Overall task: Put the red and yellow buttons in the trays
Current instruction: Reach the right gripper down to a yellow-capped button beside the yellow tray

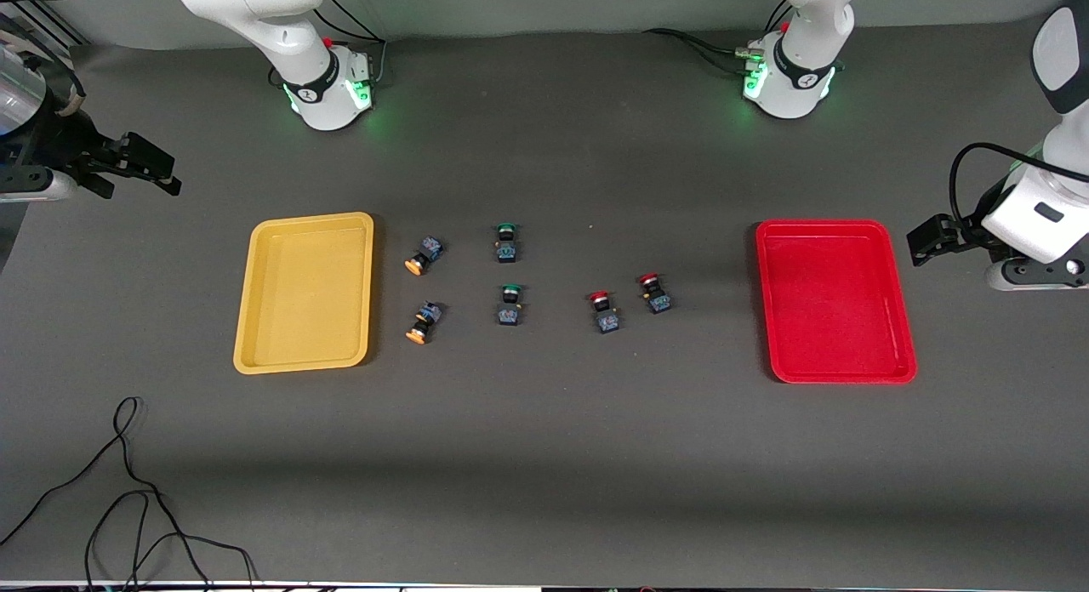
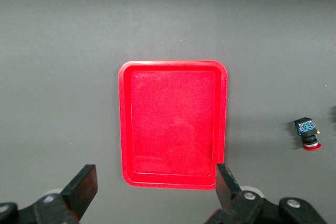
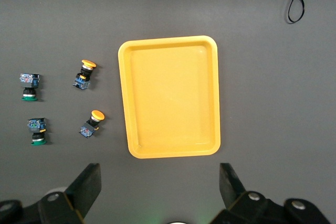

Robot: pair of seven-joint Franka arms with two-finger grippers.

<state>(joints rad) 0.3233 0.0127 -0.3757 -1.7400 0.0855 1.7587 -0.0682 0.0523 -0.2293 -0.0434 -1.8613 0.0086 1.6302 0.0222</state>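
Red and yellow buttons lie untouched on the tabletop between both trays.
We see each end effector, left and right, spread wide beside its nearer tray.

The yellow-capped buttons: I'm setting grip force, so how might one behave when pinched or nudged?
Each yellow-capped button lies on its side on the table, so its round cap may let it swing or roll if nudged. It looks small and probably light, so a light pinch may suffice. The boxy dark body offers flatter faces than the cap, likely a steadier hold. Both tools, left and right, wait open.
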